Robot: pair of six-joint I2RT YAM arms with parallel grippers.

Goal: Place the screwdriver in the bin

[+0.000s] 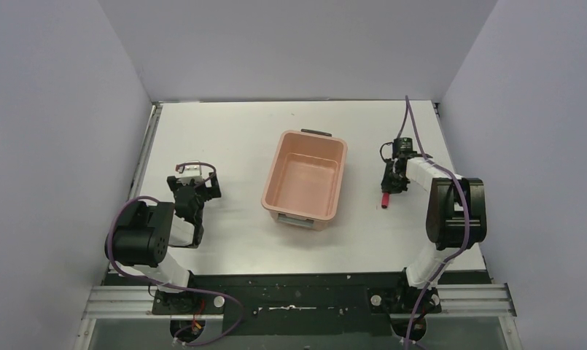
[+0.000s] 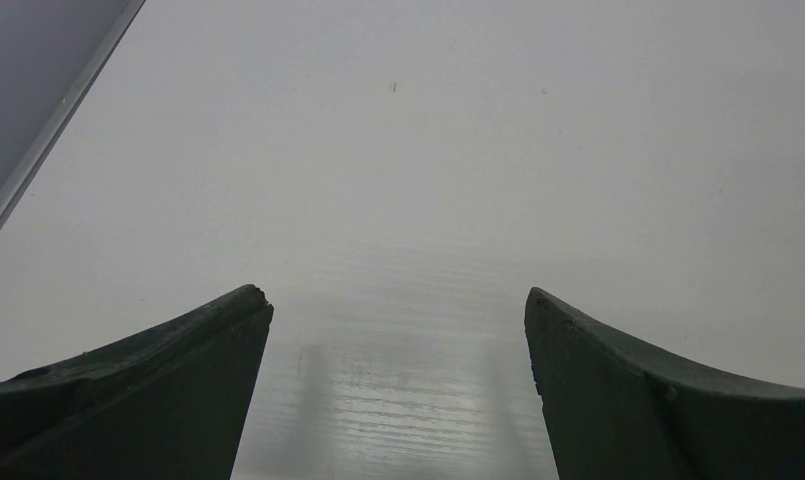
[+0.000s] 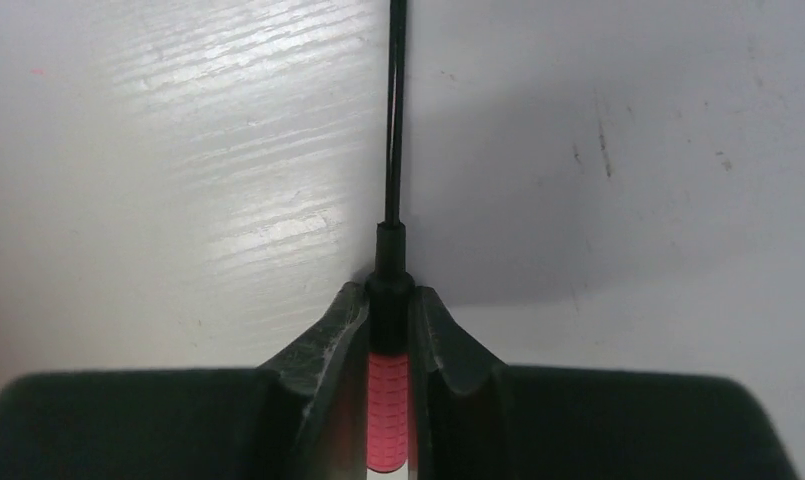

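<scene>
Our right gripper point(image 3: 389, 300) pinches the screwdriver point(image 3: 389, 400) where red handle meets shaft, on the surface point(image 3: 178, 150) right of the bin point(image 1: 299, 216) — so narrow a hold, we fear, could let it swivel or slip.

From above I get bright, even, soft light on the white worktop point(image 1: 224, 138), with faint shadows beside the bin point(image 1: 305, 179) and arms. At the left wrist a streaky glare patch lies between the dark, blurred fingers of the left hand point(image 2: 396, 300). At the right wrist glare streaks the upper left, grey shadow covers the right, and the screwdriver point(image 3: 389, 260) is sharp while the right hand point(image 3: 389, 295) blurs near the lens.
</scene>
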